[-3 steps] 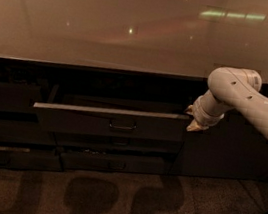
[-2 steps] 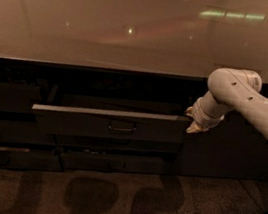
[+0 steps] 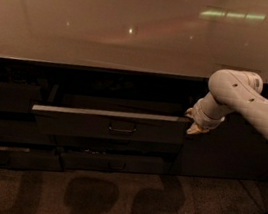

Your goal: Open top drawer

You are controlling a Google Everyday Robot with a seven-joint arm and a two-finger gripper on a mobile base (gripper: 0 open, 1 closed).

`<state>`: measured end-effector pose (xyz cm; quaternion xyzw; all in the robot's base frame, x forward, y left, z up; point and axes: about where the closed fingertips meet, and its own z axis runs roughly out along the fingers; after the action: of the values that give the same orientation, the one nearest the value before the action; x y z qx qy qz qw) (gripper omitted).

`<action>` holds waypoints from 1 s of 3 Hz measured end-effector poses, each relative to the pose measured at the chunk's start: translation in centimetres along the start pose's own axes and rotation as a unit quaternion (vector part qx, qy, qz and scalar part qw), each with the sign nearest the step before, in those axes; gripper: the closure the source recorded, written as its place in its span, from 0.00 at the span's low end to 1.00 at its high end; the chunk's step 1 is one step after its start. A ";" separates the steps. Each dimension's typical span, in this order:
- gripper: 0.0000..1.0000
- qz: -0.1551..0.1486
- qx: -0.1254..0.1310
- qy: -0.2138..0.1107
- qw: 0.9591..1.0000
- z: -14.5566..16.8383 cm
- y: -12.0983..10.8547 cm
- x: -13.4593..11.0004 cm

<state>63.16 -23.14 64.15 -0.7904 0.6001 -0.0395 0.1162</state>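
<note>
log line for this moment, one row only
top drawer: partly pulled out | claw: at right end of drawer front | loop handle: free, not gripped

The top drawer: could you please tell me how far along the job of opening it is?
Done: the top drawer is partly out, its front standing forward with the top edge catching light. In hand: the gripper is at the front's right end, by the upper corner, away from the centred handle. Left: probably pulling it further out; how much travel remains cannot be seen.
</note>
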 end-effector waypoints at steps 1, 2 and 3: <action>1.00 0.000 0.000 0.000 1.000 -0.1 0.0 0.1; 1.00 -0.002 -0.001 -0.001 1.000 0.0 0.5 0.0; 1.00 -0.002 -0.001 -0.001 1.000 -0.2 0.5 0.1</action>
<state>62.71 -23.34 64.20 -0.7916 0.5988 -0.0387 0.1158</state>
